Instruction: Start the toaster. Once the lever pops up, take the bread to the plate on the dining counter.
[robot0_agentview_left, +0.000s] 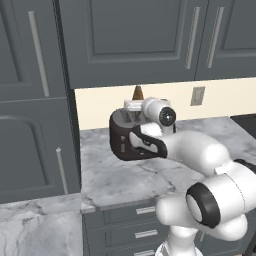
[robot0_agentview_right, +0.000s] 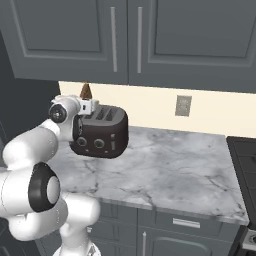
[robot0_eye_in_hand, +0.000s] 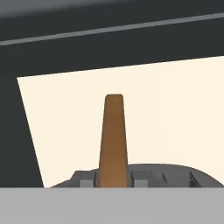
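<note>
A: Where is the bread (robot0_agentview_left: 137, 93) now?

B: It stands upright above the dark top of the toaster (robot0_agentview_left: 122, 139), with its top edge near the underside of the upper cabinets (robot0_agentview_left: 150, 40). In the hand view the slice (robot0_eye_in_hand: 113, 140) rises edge-on between two small grey tips, so I judge that the tool (robot0_agentview_left: 134, 105) is clenched on its lower part.

A: How will it handle?

B: I would guess light, stiff and crumbly. The hold belongs on the two flat faces, low down, with gentle pressure; too hard a squeeze could crack it.

A: And the room around the toaster, going left to right?

B: Left of the toaster stands a tall dark cabinet (robot0_agentview_left: 30, 125), quite near. That side is tight. Behind the toaster is the cream wall (robot0_agentview_right: 150, 107), with an outlet (robot0_agentview_right: 183, 105) further right. Right of the toaster the marble table (robot0_agentview_right: 165, 170) runs bare toward a dark stove edge (robot0_agentview_right: 245, 160).

A: So which way out?

B: Toward the robot and to the right of the toaster, I think, keeping below the upper cabinets.
</note>
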